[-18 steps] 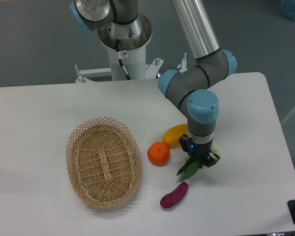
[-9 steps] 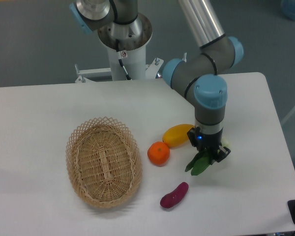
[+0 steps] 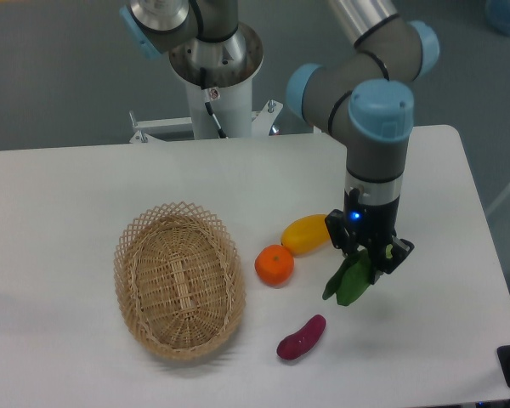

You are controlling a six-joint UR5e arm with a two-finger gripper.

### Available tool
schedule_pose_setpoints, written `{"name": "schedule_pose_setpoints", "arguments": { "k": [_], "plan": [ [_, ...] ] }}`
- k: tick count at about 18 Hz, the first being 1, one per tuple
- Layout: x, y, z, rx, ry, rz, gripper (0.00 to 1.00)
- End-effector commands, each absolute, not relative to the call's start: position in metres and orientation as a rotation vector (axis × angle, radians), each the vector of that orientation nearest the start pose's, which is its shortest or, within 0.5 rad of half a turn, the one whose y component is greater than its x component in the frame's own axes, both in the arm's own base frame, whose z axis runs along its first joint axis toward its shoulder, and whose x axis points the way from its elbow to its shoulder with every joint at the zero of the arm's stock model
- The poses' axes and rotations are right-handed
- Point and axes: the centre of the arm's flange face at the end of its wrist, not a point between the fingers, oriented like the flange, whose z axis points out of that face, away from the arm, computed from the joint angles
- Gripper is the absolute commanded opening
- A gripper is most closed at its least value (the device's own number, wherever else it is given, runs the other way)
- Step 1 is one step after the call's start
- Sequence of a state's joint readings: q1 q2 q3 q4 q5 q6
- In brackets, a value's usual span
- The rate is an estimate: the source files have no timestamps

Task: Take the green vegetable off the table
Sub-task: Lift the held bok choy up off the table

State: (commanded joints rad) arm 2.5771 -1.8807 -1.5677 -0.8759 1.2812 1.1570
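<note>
The green vegetable [image 3: 349, 282] hangs above the white table [image 3: 85, 187], its dark leaves pointing down and to the left. My gripper [image 3: 371, 257] is shut on its upper end, so the pale stalk end is hidden behind the fingers. The vegetable is lifted off the tabletop, to the right of the orange and above the purple eggplant.
A yellow mango-shaped fruit [image 3: 305, 234] and an orange [image 3: 274, 265] lie left of the gripper. A purple eggplant [image 3: 302, 337] lies below them. A woven wicker basket [image 3: 178, 278] stands at the left. The table's right edge is near the arm.
The arm has risen and shifted slightly right, carrying the green vegetable up off the table. The other items have stayed in place.
</note>
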Motion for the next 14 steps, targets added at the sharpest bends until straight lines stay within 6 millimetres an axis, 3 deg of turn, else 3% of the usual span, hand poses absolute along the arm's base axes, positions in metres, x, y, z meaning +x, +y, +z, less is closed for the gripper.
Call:
{"name": "schedule_pose_setpoints", "arguments": {
  "k": [5,14],
  "plan": [
    [-0.429,0.489,0.410,-2.640,0.205,0.243,0.45],
    [-0.426,0.501,0.409,-2.633,0.202,0.238,0.45]
  ]
}}
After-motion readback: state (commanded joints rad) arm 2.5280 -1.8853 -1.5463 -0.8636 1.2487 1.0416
